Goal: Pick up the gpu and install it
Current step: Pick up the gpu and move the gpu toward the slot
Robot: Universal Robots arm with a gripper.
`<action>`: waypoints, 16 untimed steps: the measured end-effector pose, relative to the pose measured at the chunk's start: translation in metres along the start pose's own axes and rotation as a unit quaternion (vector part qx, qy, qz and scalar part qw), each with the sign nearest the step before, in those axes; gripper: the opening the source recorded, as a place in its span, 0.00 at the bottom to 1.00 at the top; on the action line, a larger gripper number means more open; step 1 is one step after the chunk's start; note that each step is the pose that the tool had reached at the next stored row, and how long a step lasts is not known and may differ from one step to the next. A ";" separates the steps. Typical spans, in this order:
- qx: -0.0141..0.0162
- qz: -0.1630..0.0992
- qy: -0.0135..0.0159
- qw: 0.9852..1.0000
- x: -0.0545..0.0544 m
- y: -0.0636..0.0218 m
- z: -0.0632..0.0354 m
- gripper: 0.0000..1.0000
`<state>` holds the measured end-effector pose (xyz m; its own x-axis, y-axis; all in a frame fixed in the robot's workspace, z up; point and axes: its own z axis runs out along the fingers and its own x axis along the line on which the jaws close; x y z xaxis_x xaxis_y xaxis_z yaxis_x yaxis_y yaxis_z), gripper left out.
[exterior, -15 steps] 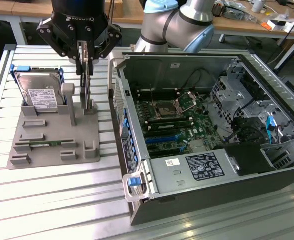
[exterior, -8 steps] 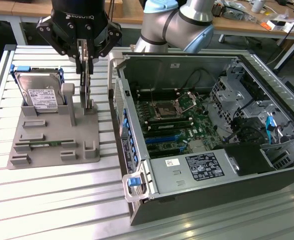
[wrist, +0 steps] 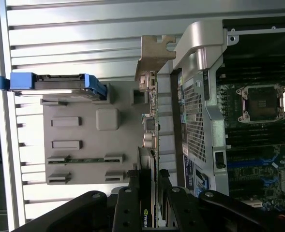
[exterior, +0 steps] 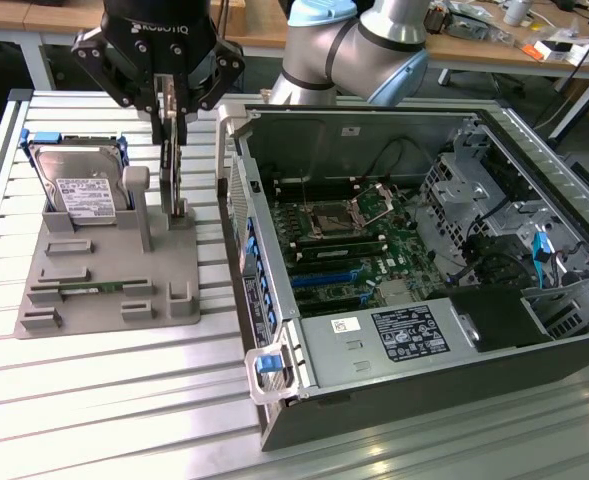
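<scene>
1. Right now, closed narrow on the gpu [exterior: 174,185] with the claw [exterior: 171,140], one finger pressed on each flat side, gripping from above.
2. Standing up on its thin edge, with the low end at a slot in the gray holder [exterior: 114,265], just beside the open computer case [exterior: 374,350]. Probably kept upright like that to leave both flat sides free for a pinch from the top.
3. Cannot tell whether lifted out of the slot or resting in it.
4. Seen edge-on from the wrist, poking straight out between the fingers [wrist: 127,203], with the silver bracket [wrist: 154,53] at the far end. Likely gripped away from that bracket to keep it free.
5. Also parked on that holder: a hard drive [exterior: 79,185], propped up at the back, and a thin green memory stick [exterior: 89,288], standing on its long edge. Apart from the claw, not touched.
6. Lying on its side on the table [exterior: 104,400] with the lid off and the green board [exterior: 354,240] facing up, most likely to let a card drop in from above. Not put in yet.
</scene>
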<state>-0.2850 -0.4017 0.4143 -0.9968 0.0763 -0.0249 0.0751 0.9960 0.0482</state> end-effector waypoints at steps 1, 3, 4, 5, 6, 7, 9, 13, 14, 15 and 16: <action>0.000 0.000 0.000 1.000 0.000 0.0000 -0.0003 0.26; 0.000 0.000 0.000 1.000 0.000 0.0000 -0.0007 0.26; 0.000 0.000 0.000 1.000 0.000 0.0000 -0.0009 0.26; 0.000 0.000 0.000 1.000 0.000 0.0001 -0.0011 0.26; 0.000 0.000 0.000 1.000 0.000 0.0001 -0.0014 0.26; 0.000 0.000 0.000 1.000 0.000 0.0001 -0.0016 0.26; 0.000 0.000 0.000 1.000 0.000 0.0001 -0.0026 0.26; 0.000 0.000 0.000 1.000 0.000 0.0002 -0.0041 0.26; 0.000 0.000 0.000 1.000 0.000 0.0002 -0.0046 0.26; 0.000 0.000 0.000 1.000 0.000 0.0002 -0.0053 0.26; 0.000 0.000 0.000 1.000 0.000 0.0003 -0.0056 0.26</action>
<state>-0.2850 -0.4017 0.4199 -0.9968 0.0763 -0.0249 0.0750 0.9960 0.0482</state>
